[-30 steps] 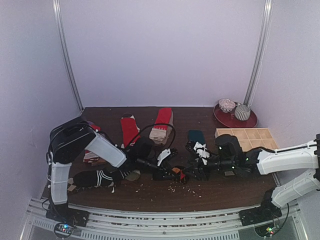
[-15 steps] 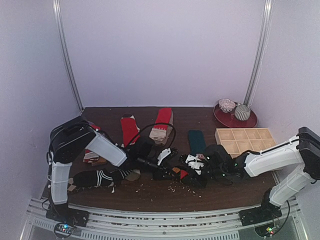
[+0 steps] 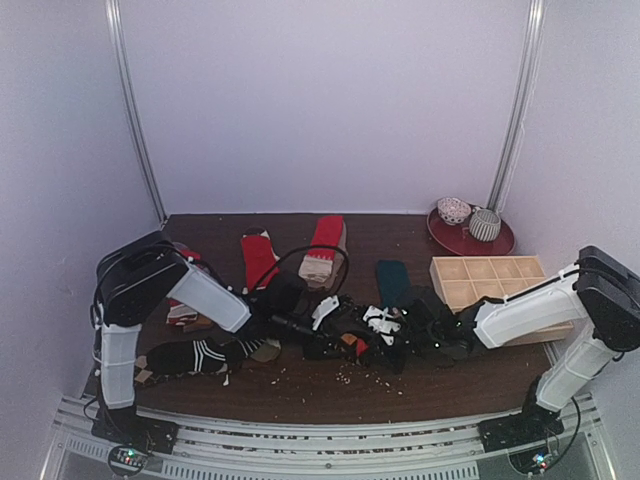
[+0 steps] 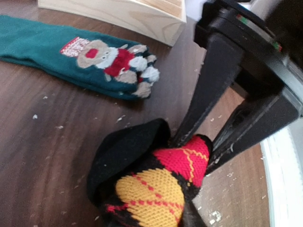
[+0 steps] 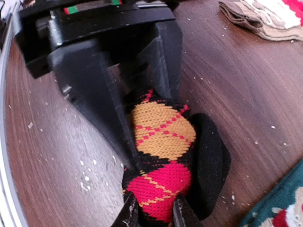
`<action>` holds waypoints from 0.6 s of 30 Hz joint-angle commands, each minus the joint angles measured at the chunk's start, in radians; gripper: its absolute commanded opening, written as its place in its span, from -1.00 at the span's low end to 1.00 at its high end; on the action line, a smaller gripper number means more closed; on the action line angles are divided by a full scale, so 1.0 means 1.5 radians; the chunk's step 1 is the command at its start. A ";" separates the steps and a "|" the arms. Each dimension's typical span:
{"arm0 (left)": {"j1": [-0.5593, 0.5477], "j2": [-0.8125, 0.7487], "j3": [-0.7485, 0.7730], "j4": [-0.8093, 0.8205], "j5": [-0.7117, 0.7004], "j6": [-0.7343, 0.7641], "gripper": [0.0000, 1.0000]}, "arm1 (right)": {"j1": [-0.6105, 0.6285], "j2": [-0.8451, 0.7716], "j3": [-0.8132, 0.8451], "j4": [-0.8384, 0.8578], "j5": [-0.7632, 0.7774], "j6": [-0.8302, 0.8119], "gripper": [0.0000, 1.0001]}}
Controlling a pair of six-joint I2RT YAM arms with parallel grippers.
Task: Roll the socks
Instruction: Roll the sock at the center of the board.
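Observation:
A rolled black sock with orange and red argyle diamonds (image 3: 360,346) lies at the table's middle front, gripped from both sides. My left gripper (image 3: 343,345) is partly open on its orange end (image 4: 150,196). My right gripper (image 3: 388,345) is shut on its red end (image 5: 158,187), with its fingertips (image 5: 129,213) pinching the fabric. A loose black cuff (image 5: 210,161) bulges to one side. The dark teal sock with the monkey figure (image 4: 71,54) lies flat just behind (image 3: 392,277). Two red-and-beige socks (image 3: 325,250) and a black-and-white striped sock (image 3: 195,355) lie to the left.
A wooden compartment tray (image 3: 490,272) stands right of the teal sock, and its edge shows in the left wrist view (image 4: 128,14). A red plate (image 3: 470,240) with two rolled balls is at the back right. Crumbs litter the wood near the front edge.
My right arm has moved down to the argyle sock and its gripper now pinches the red end. The left gripper has stayed on the sock.

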 commanded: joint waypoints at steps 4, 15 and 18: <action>-0.006 -0.021 -0.035 -0.152 -0.187 0.059 0.19 | -0.021 0.129 0.012 -0.085 -0.113 0.162 -0.61; -0.007 -0.123 -0.137 0.112 -0.161 0.149 0.75 | -0.081 0.134 -0.046 -0.029 -0.244 0.281 -0.62; -0.006 -0.132 -0.165 0.185 -0.131 0.150 0.86 | -0.090 0.154 -0.040 -0.040 -0.255 0.277 -0.62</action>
